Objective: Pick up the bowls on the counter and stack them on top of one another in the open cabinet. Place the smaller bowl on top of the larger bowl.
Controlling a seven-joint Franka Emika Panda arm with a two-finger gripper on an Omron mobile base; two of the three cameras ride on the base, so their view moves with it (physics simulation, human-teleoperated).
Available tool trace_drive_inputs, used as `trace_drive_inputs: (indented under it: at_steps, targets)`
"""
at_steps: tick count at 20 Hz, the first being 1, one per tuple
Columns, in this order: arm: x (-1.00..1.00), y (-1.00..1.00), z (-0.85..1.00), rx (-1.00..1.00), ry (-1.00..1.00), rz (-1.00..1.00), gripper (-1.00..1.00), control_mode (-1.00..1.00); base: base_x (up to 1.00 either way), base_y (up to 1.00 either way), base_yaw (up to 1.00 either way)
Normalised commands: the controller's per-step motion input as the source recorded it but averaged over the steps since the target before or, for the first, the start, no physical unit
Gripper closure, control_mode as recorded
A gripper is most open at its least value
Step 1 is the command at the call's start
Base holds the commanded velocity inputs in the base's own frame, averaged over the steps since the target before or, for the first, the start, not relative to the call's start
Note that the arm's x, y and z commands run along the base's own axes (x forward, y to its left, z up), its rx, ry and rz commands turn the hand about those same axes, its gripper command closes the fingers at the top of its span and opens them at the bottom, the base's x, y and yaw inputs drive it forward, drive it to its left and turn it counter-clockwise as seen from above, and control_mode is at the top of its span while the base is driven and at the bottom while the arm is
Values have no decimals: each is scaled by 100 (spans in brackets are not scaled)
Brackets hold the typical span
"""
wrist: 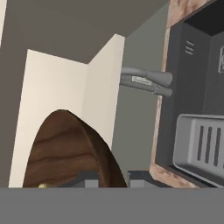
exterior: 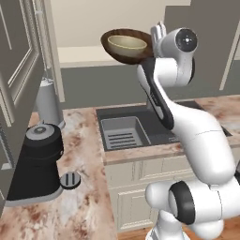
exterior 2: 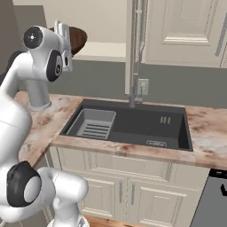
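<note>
No writing can be read anywhere. The marbled surface (exterior: pixel 84 140) carries a dark sink (exterior 2: pixel 133 124) with a grey rack (exterior 2: pixel 93 124), a black coffee machine (exterior: pixel 40 159) and a steel canister (exterior: pixel 49 103). Raised before the open cabinet (exterior: pixel 79 54), the larger bowl (exterior: pixel 125 55) cradles the smaller bowl (exterior: pixel 126 44). The claw (exterior: pixel 152 49) is clamped on the brown bowl's rim.

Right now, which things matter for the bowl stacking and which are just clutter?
Job:
- larger bowl, brown, held by the hand
- smaller bowl, tan, sitting inside it
- open cabinet shelf

Lying about:
- coffee machine
- sink
- faucet
</note>
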Motion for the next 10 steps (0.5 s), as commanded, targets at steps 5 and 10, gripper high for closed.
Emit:
trace_drive_inputs:
  at_steps: [5, 10]
  targets:
    - [54, 1, 7, 3, 0, -2, 100, -100, 0, 0, 0]
    - [50, 3, 5, 1, 0, -2, 100, -100, 0, 0, 0]
